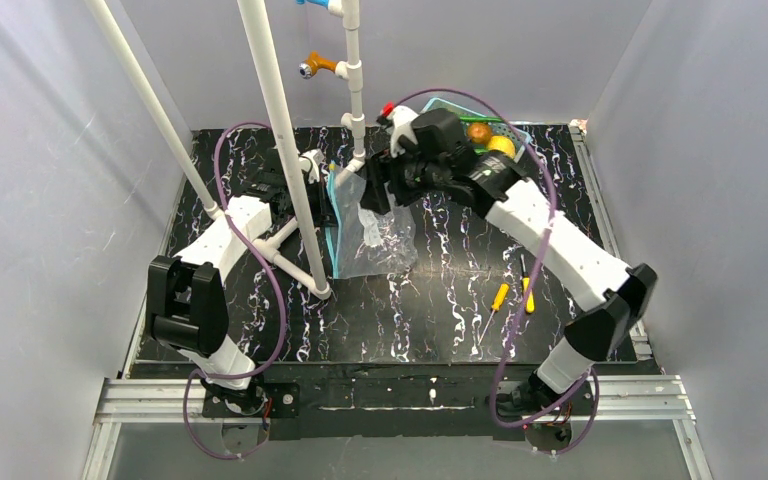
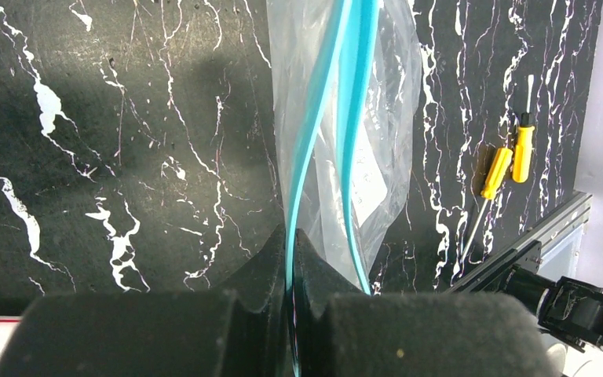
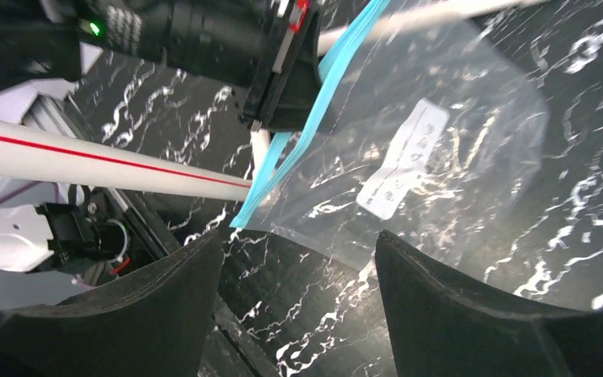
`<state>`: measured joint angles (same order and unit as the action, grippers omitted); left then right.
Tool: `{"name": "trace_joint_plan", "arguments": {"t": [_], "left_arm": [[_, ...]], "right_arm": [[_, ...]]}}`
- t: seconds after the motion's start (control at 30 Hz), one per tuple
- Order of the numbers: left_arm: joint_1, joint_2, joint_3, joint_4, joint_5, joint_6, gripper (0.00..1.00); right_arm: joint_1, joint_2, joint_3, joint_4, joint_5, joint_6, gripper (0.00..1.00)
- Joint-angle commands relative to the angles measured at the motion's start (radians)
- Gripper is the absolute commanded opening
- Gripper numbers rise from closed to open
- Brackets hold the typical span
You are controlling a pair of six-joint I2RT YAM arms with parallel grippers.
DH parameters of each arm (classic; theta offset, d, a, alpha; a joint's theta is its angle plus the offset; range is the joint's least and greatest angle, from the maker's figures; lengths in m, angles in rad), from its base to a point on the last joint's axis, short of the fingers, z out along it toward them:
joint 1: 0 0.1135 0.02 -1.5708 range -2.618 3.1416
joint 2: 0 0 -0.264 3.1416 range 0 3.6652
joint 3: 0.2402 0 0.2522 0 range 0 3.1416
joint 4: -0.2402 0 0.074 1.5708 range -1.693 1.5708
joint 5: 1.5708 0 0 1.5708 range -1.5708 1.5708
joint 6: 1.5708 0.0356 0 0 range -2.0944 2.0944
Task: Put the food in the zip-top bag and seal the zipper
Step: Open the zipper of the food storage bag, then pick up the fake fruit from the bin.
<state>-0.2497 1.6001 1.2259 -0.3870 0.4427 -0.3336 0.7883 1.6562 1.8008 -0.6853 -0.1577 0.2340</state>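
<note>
Marbled tabletop [image 2: 126,118]; left tool [image 2: 290,236] pinches zipper [image 2: 318,118]; right tool [image 3: 298,247] agape, empty, bag [image 3: 455,181] just ahead; hold mouth wide for food [image 1: 501,146].

Two yellow-handled screwdrivers [image 1: 500,295] lie right of centre on the black marbled table [image 1: 410,310]; white pipes [image 1: 282,140] rise at upper left.

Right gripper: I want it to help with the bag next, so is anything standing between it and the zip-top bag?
Nothing visible does. The open right gripper faces the zip-top bag directly. The white pipe passes off to one side, and the left gripper pinches the zipper at the bag's far edge.
</note>
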Motion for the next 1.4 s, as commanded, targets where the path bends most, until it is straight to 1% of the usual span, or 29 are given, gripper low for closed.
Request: {"name": "trace_joint_plan", "arguments": {"t": [0.0,0.13,0.23,0.43,0.57,0.7,0.8,0.87,1.07,1.17,1.27,1.37], "left_arm": [[0.004,0.006,0.034,-0.032,0.015,-0.003,0.0],[0.004,0.004,0.034,-0.033,0.014,0.0,0.0],[0.001,0.003,0.035,-0.036,0.01,0.002,0.0],[-0.003,0.003,0.035,-0.036,0.007,0.007,0.0],[-0.002,0.002,0.034,-0.037,0.005,0.007,0.0],[-0.003,0.009,0.038,-0.035,0.016,0.004,0.0],[-0.003,0.017,0.043,-0.036,0.028,-0.001,0.0],[-0.002,0.019,0.047,-0.037,0.038,-0.004,0.0],[-0.003,0.016,0.04,-0.029,0.037,-0.01,0.0],[-0.002,0.016,0.039,-0.027,0.042,-0.012,0.0],[-0.002,0.019,0.035,-0.025,0.035,-0.009,0.0],[-0.003,0.023,0.038,-0.026,0.039,-0.008,0.0]], "right_arm": [[-0.082,-0.079,-0.032,0.063,0.065,0.002,0.79],[-0.198,-0.089,-0.092,0.138,0.111,-0.004,0.79],[-0.311,-0.046,-0.102,0.183,0.119,-0.007,0.8],[-0.482,0.148,0.025,0.182,0.143,-0.005,0.8],[-0.559,0.277,0.135,0.184,0.152,-0.007,0.84],[-0.606,0.392,0.235,0.173,0.151,-0.02,0.85],[-0.644,0.459,0.302,0.178,0.188,0.019,0.85],[-0.662,0.505,0.347,0.187,0.168,0.032,0.85],[-0.672,0.619,0.476,0.234,0.186,0.018,0.87],[-0.672,0.656,0.495,0.265,0.19,0.02,0.89],[-0.671,0.693,0.502,0.31,0.202,0.035,0.93],[-0.67,0.745,0.541,0.318,0.227,0.047,0.97]]}}
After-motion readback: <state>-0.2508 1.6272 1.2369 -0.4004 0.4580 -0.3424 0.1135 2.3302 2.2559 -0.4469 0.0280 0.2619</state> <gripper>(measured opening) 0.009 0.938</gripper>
